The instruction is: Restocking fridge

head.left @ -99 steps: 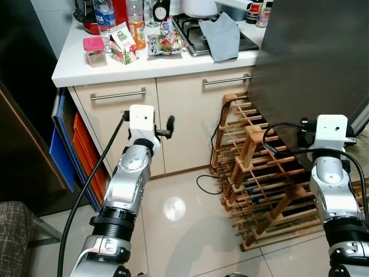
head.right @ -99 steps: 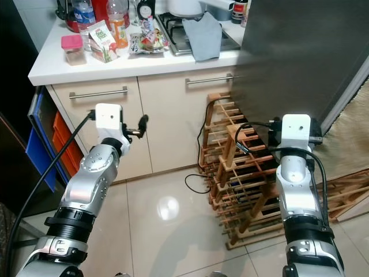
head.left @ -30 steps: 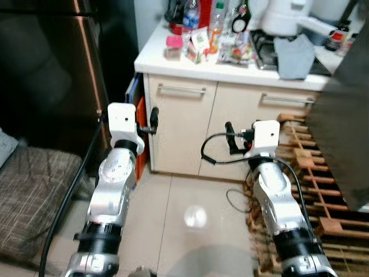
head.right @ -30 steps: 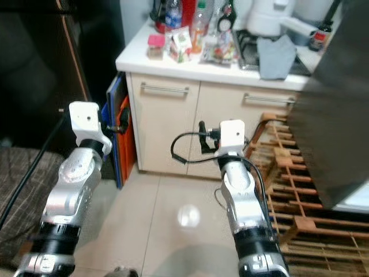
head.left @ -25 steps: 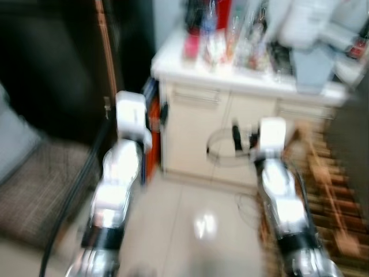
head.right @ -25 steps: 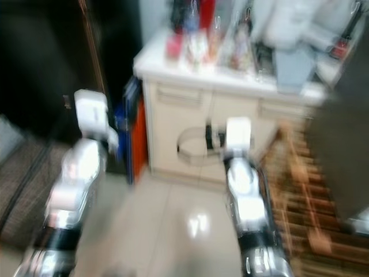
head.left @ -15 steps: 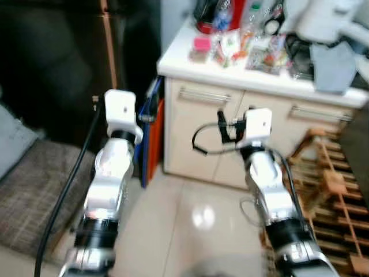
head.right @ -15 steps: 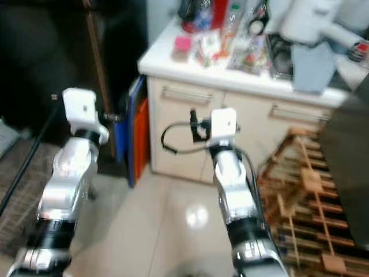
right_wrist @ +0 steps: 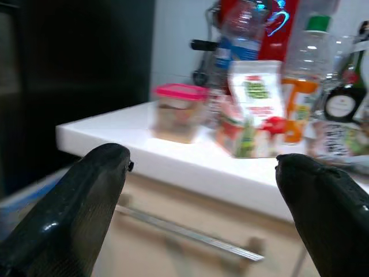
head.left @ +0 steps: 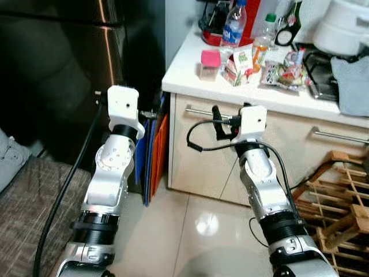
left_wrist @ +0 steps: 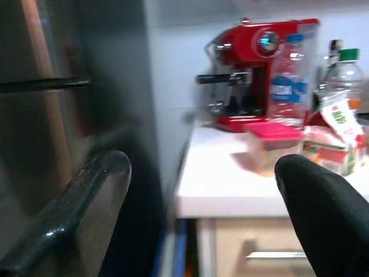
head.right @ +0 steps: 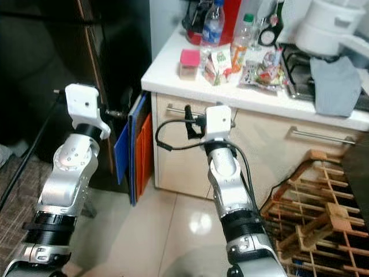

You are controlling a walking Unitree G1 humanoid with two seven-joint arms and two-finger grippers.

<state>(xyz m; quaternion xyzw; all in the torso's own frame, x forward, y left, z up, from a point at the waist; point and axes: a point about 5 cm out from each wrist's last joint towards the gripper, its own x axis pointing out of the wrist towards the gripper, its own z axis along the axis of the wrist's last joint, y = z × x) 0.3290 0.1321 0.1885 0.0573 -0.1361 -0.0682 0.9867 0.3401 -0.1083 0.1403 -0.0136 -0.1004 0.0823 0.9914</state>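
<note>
While nothing yet sits in either tool and the dark fridge (head.left: 69, 63) stands shut at far left, restocking looks barely begun: groceries waiting on the white surface (head.left: 190, 72), nothing carried, door unopened. Beyond the left tool (left_wrist: 202, 190), fingers (left_wrist: 81, 213) spread wide apart around empty air, touching nothing, the fridge's dark front close on one side and the surface's corner just ahead. Beside that tool, blue and orange boards (head.left: 153, 156) wedged between fridge and cabinet. Ahead of the right tool (right_wrist: 202, 190), likewise spread wide and empty, raised before the cabinet's drawer handle (right_wrist: 184, 234) but apart from it. Past its fingertips on the surface: pink-lidded container (right_wrist: 177, 111) nearest the fridge side, then small carton (right_wrist: 251, 115), then orange-drink bottle (right_wrist: 302, 98) with green cap, and farther back a water bottle (head.left: 233, 26) and red coffee machine (left_wrist: 253, 75). Further right of that tool, snack packet (head.left: 285, 60), stove with grey cloth (head.left: 351, 83), white appliance (head.left: 346, 26), and down low a wooden rack (head.left: 340, 202) on the tiled floor. Still to do, by judgement: open the fridge, pick up items one by one, place them inside, shut the door.
</note>
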